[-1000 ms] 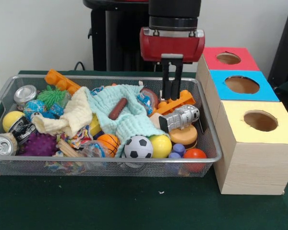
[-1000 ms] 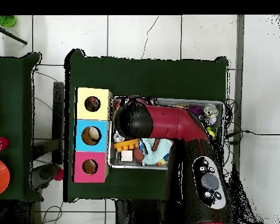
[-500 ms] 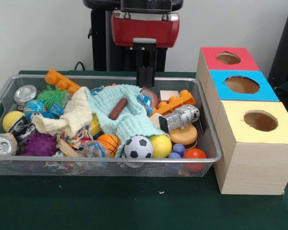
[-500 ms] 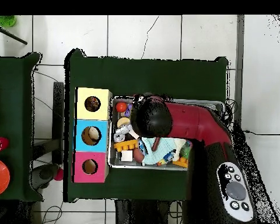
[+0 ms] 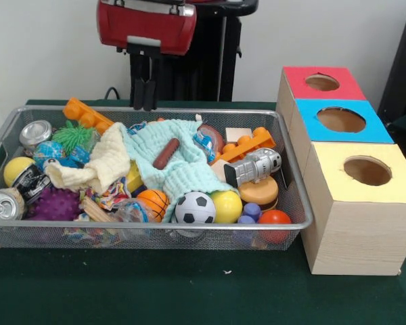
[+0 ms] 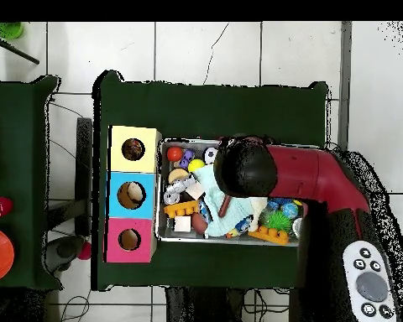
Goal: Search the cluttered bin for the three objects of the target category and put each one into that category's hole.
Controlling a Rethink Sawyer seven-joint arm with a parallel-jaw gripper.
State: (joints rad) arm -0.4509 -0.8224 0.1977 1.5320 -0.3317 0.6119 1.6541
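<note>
The wire mesh bin [image 5: 294,196] is full of toys; it also shows in the overhead view [image 6: 160,194]. A scrunched multicolour fabric piece [image 5: 112,197] peeks out under the pale-yellow cloth [image 5: 101,162]. Another patterned piece [image 5: 206,141] lies by the mint-green cloth [image 5: 184,170] near the far rim. I cannot pick out a third. My gripper [image 5: 145,103] hangs above the bin's far rim, left of centre, fingers close together and holding nothing. In the overhead view the arm's head [image 6: 245,166] hides it. The yellow-topped box's hole [image 5: 367,170] is at the near right and also shows from above [image 6: 133,149].
Blue-topped [image 5: 342,120] and red-topped [image 5: 323,82] boxes stand behind the yellow one. The bin also holds a soccer ball [image 5: 195,208], a silver robot toy [image 5: 254,166], orange bricks [image 5: 247,144], two cans [image 5: 35,132], and several balls.
My gripper has risen and swept from the bin's right side, near the orange bricks, to the picture's left in the front view. The bin's contents have not moved.
</note>
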